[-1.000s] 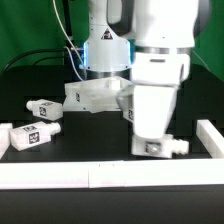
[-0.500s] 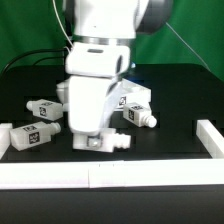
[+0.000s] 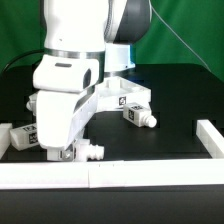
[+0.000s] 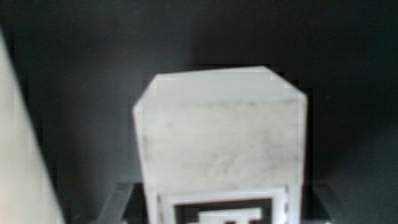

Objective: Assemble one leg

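Observation:
My gripper (image 3: 67, 152) is shut on a leg (image 3: 88, 152), a small white block whose short round peg points to the exterior view's right, held low near the front wall. In the wrist view the leg (image 4: 222, 125) fills the middle, its black-and-white tag between the jaws of the gripper (image 4: 222, 208). A second leg (image 3: 140, 115) lies on the black table at the middle right, next to the large white square top (image 3: 112, 98). A third leg (image 3: 20, 136) lies at the left, partly hidden behind my arm.
A low white wall (image 3: 130, 176) runs along the table's front, and another white wall (image 3: 210, 137) runs along the right side. Cables hang behind the arm at the back.
My arm has swept from the exterior view's right to its left along the front wall, carrying the leg with it. The legs on the table have not moved.

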You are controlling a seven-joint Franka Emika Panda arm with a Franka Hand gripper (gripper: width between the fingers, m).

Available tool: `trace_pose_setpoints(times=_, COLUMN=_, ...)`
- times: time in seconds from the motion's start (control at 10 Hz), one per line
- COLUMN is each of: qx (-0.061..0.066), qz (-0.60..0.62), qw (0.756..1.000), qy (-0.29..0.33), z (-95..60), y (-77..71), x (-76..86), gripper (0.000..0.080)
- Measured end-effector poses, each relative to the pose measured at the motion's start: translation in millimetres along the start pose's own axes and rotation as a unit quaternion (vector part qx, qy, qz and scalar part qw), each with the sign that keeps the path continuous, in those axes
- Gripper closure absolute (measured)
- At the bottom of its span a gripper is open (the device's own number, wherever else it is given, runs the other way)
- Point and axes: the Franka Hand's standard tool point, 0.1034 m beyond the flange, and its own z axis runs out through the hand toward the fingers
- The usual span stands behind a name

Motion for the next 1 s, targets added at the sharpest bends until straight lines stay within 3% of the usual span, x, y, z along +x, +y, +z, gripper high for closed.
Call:
trace_pose_setpoints(times=0.4, qx=-0.002, qz=0.004, qw=1.0, qy=0.001, z=0.2, y=0.1, x=0.9, gripper=0.0517)
trace_pose_setpoints(times=0.6, qx=-0.002, qz=0.004, qw=1.0, qy=0.001, z=0.2, y=0.0, x=0.9, gripper=0.0193)
trace_pose_setpoints(times=0.7, qx=-0.003, qz=0.008, qw=1.0, qy=0.001, z=-1.4, y=0.8, x=1.0, gripper=0.0193)
trace_pose_setpoints(times=0.8, qx=-0.01, qz=0.029, qw=1.0, qy=0.002, z=-12.6, y=2.8, x=1.6, gripper=0.0163)
trace_pose_setpoints(times=1.0, qx=-0.022, qz=0.072, qw=0.997, qy=0.005, z=-42.9, y=-15.6, x=-0.1, gripper=0.0152)
